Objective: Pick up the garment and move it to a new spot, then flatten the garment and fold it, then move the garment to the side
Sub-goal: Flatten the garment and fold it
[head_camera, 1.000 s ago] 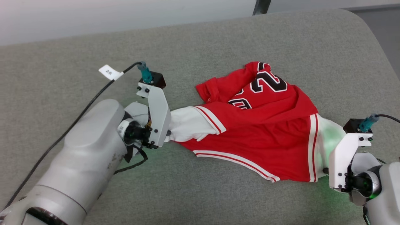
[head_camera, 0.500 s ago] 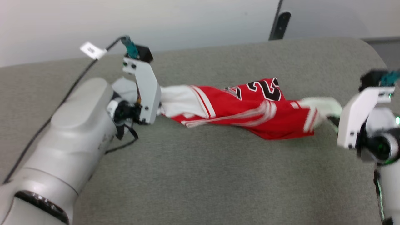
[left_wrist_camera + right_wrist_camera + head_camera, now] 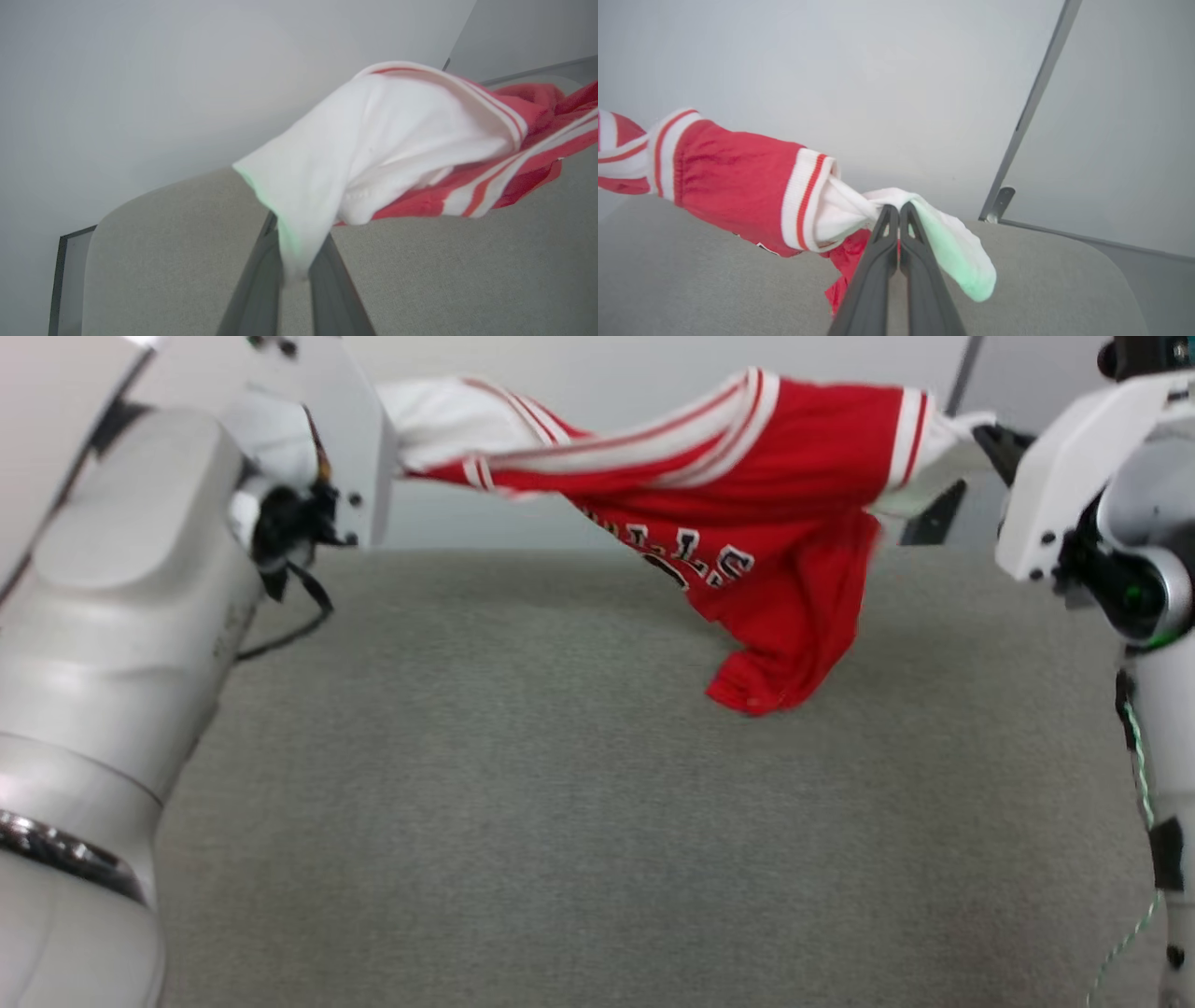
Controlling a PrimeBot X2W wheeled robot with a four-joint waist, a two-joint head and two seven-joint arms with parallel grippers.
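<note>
High over the table [image 3: 560, 821], the garment [image 3: 775, 457] is held stretched between both arms: one white sleeve [image 3: 364, 149] is clamped in the left claw [image 3: 295, 261], the other pinched by the right claw [image 3: 896, 217], so the red body is let hang, likely for carrying.

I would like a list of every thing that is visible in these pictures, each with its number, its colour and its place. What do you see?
shirt: one, red with white sleeves and striped trim, stretched in the air between the two grippers, above the table.
table: one, grey fabric top, under the shirt.
wall: one, pale grey, behind the table.
metal post: one, dark grey, by the table's far edge.
left arm: one, pale grey, at the left.
right arm: one, pale grey, at the right.
left gripper: one, dark, shut on one end of the shirt.
right gripper: one, dark, shut on the other end.
</note>
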